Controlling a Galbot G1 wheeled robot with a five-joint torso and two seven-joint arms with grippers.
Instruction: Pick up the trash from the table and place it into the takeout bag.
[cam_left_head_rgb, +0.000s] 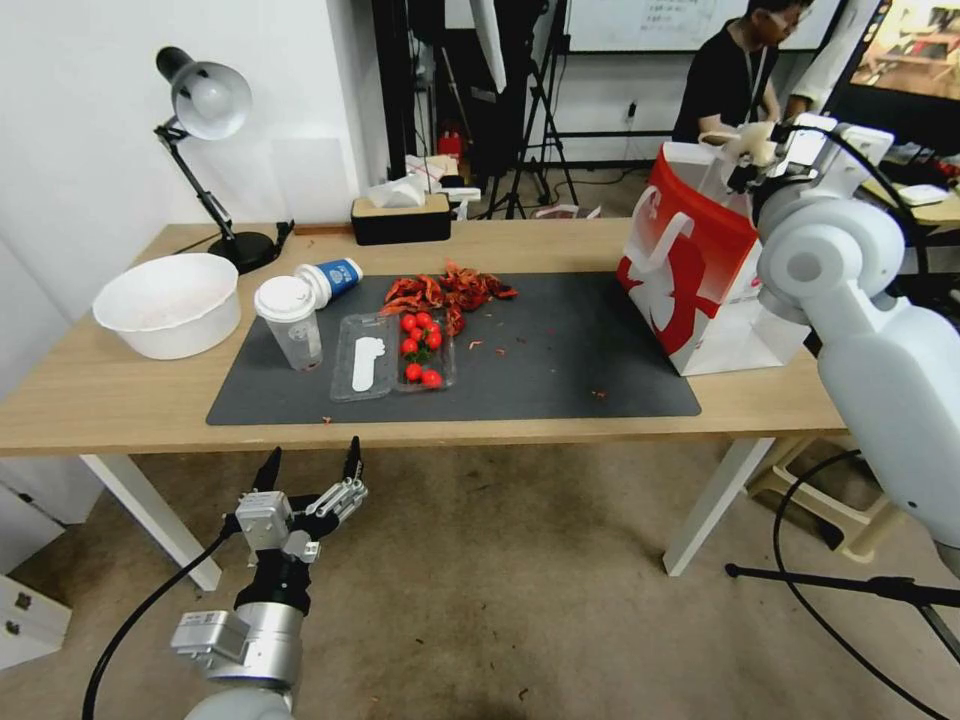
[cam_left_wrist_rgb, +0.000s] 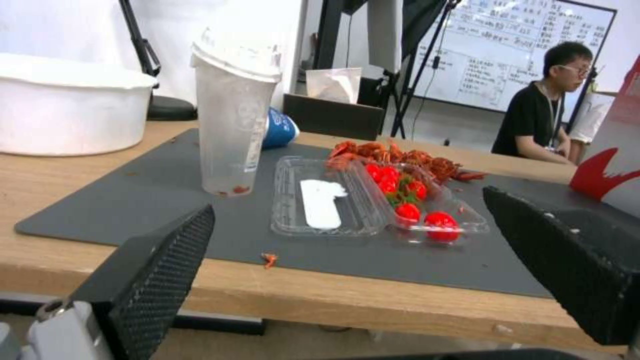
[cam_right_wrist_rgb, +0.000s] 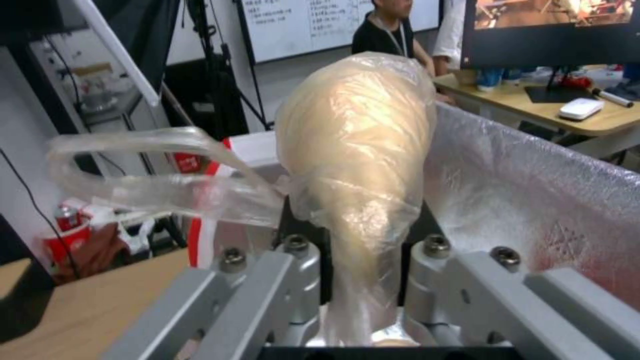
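On the table (cam_left_head_rgb: 120, 400), a clear white-lidded cup (cam_left_head_rgb: 290, 320) (cam_left_wrist_rgb: 233, 110) stands at the left end of the dark mat (cam_left_head_rgb: 560, 350). A blue-and-white paper cup (cam_left_head_rgb: 330, 278) (cam_left_wrist_rgb: 279, 129) lies on its side behind it. The takeout bag (cam_left_head_rgb: 690, 280) (cam_right_wrist_rgb: 533, 200) stands at the mat's right end. Just above its open top, my right gripper (cam_left_head_rgb: 752, 150) (cam_right_wrist_rgb: 360, 260) is shut on a beige piece of trash wrapped in clear plastic (cam_left_head_rgb: 757, 140) (cam_right_wrist_rgb: 353, 150). My left gripper (cam_left_head_rgb: 311, 462) (cam_left_wrist_rgb: 347, 205) hangs open just in front of the table's front edge, above the height of its top, facing the cup.
A clear clamshell with cherry tomatoes (cam_left_head_rgb: 390, 355) (cam_left_wrist_rgb: 320, 200) and a pile of red shells (cam_left_head_rgb: 450, 290) (cam_left_wrist_rgb: 400, 155) lie mid-mat. A big white bowl (cam_left_head_rgb: 170, 305) (cam_left_wrist_rgb: 67, 110) sits at the left, a desk lamp (cam_left_head_rgb: 205, 100) and a tissue box (cam_left_head_rgb: 400, 215) behind.
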